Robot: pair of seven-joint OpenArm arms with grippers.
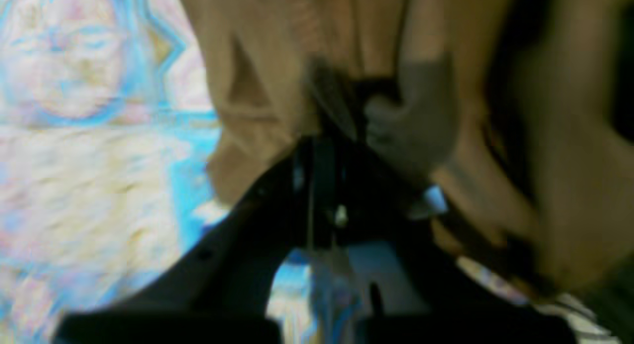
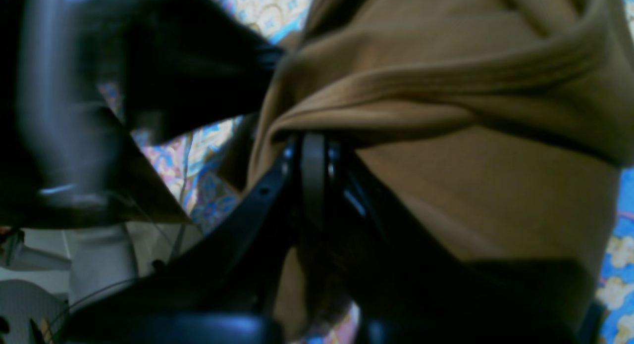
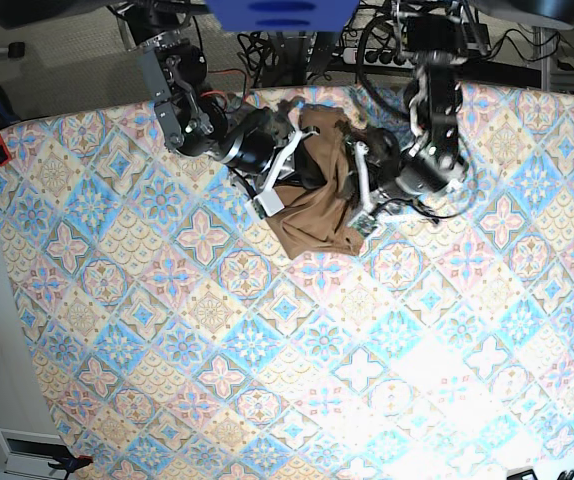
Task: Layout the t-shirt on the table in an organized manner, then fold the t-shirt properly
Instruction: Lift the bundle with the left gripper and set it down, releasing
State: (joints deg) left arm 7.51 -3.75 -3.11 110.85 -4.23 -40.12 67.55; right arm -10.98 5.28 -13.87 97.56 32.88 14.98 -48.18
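Base view is showing both arms reaching inward from the far edge of the table (image 3: 167, 330), meeting over the bunched tan-brown t-shirt (image 3: 317, 205). Left gripper (image 3: 360, 200) is pinching shirt fabric closed between its jaws; right gripper (image 3: 285, 165) is likewise clamping a fold, cloth draping below both.

base: overhead, far | wrists: close — all share the t-shirt (image 3: 319, 205)

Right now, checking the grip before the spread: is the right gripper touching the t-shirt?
Touching. The right wrist view shows the right gripper with jaws shut on a fold of the t-shirt.
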